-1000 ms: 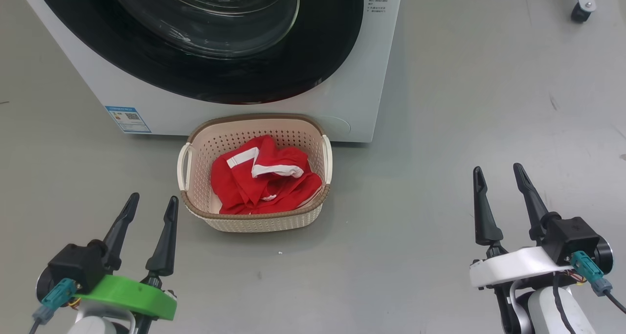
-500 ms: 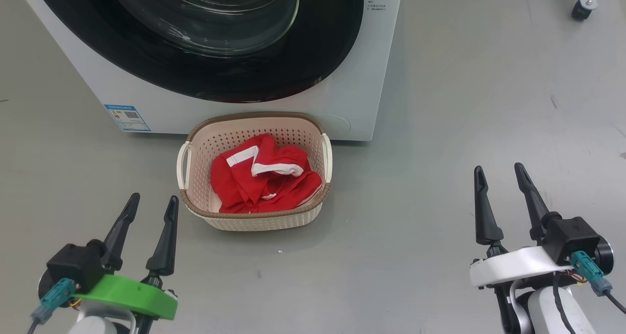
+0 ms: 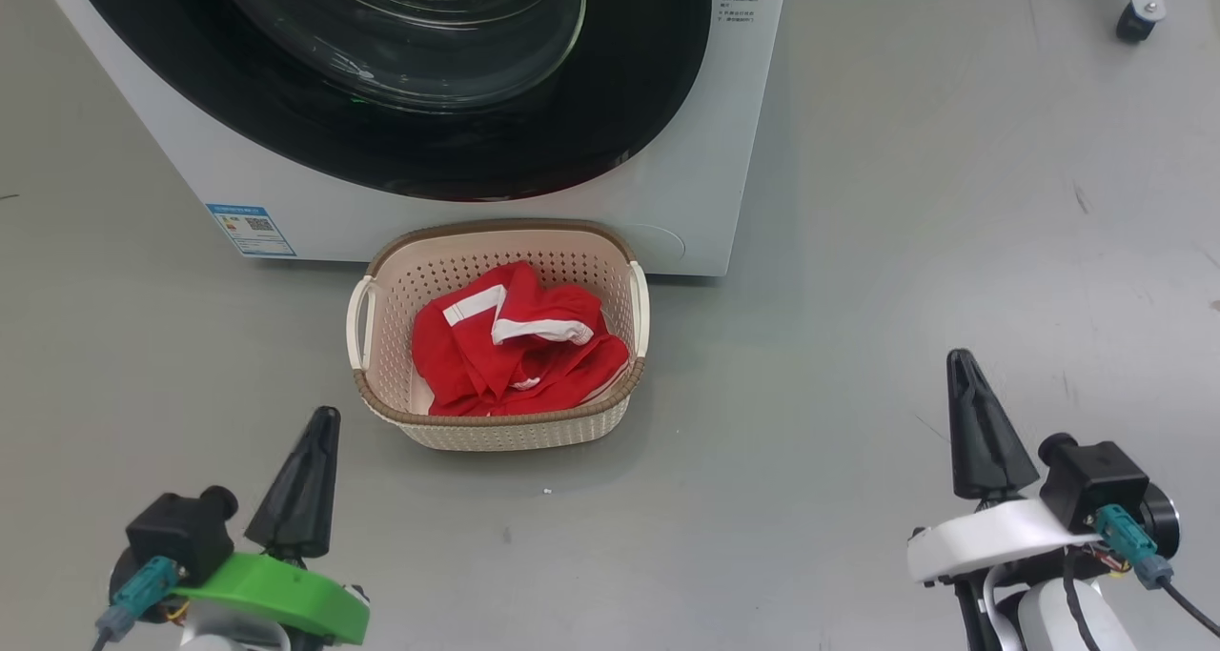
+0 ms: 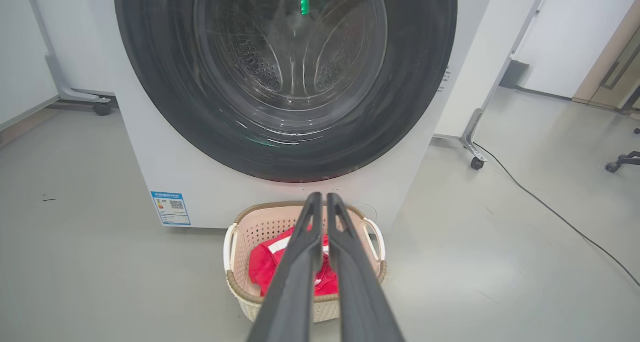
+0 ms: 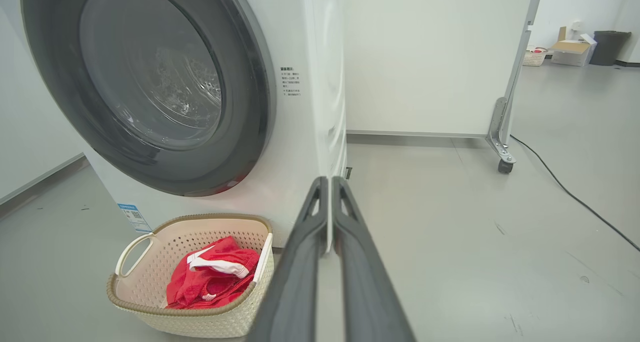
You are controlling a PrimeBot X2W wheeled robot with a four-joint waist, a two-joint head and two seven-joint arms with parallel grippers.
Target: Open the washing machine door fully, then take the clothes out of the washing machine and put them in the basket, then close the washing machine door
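The washing machine (image 3: 705, 184) stands at the top of the head view, and its door (image 3: 620, 108) lies flush against the front, glass bowl (image 3: 400, 31) at its centre. On the floor just in front sits the basket (image 3: 496, 230) with the red clothes (image 3: 519, 356) piled inside. My left gripper (image 3: 324, 417) hovers low at the basket's left, shut with nothing in it. My right gripper (image 3: 958, 357) is far off to the right over bare floor, also shut and empty. The left wrist view looks along the closed fingers (image 4: 300, 262) at the basket (image 4: 235, 242) and the door (image 4: 160, 81).
A blue sticker (image 3: 250, 230) marks the machine's lower front. A white panel (image 5: 425, 56) on a wheeled stand (image 5: 502, 156) stands behind and right of the machine, with a cable (image 5: 575, 197) running across the grey floor. A caster (image 3: 1129, 27) shows at the far right.
Both grippers have gone from open to shut and have drawn back a little lower in the head view. The basket, clothes and door have not moved.
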